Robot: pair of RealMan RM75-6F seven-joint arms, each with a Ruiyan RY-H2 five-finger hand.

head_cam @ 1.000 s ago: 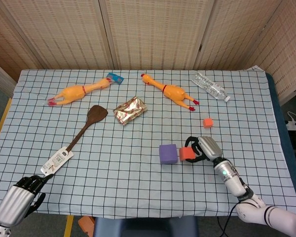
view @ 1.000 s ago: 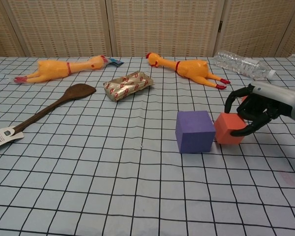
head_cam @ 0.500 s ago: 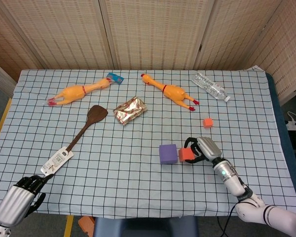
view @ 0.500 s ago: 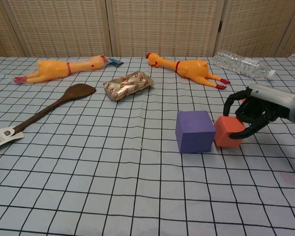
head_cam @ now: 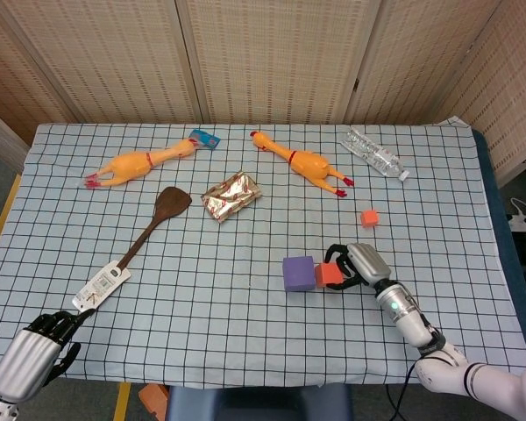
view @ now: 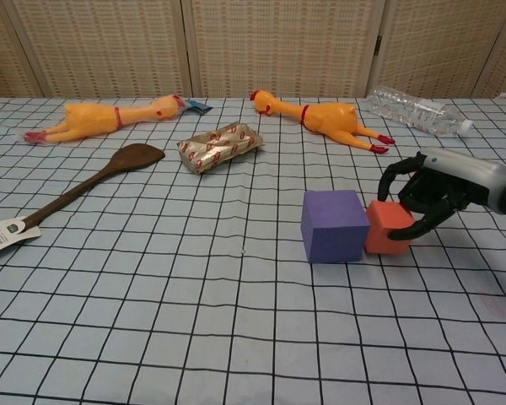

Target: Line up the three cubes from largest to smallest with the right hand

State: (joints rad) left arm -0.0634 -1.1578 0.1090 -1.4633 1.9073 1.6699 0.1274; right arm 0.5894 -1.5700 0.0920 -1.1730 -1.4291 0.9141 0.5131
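The red cube (view: 389, 227) was clasped in the curled fingers (view: 395, 175) of the right hand (view: 434, 191), touching the purple cube (view: 333, 225) at its nine o'clock; the small orange cube (head_cam: 369, 217) lay apart at twelve o'clock.

Purple cube (head_cam: 298, 273), the biggest, sits flat on the checked surface (head_cam: 202, 289) w/ one face toward the front edge, approx. centre-right. Red-orange cube (view: 387, 228), mid-sized, stands flat right beside it on its right, touching or nearly so; the right robot hand (view: 430, 192) curls its dark fingers (view: 394, 177) over the cube's top and far side. Small orange cube (head_cam: 369, 217), the littlest, lies alone further back and a bit to the right, well apart from the other two, near the rubber chicken's feet (head_cam: 342, 185).
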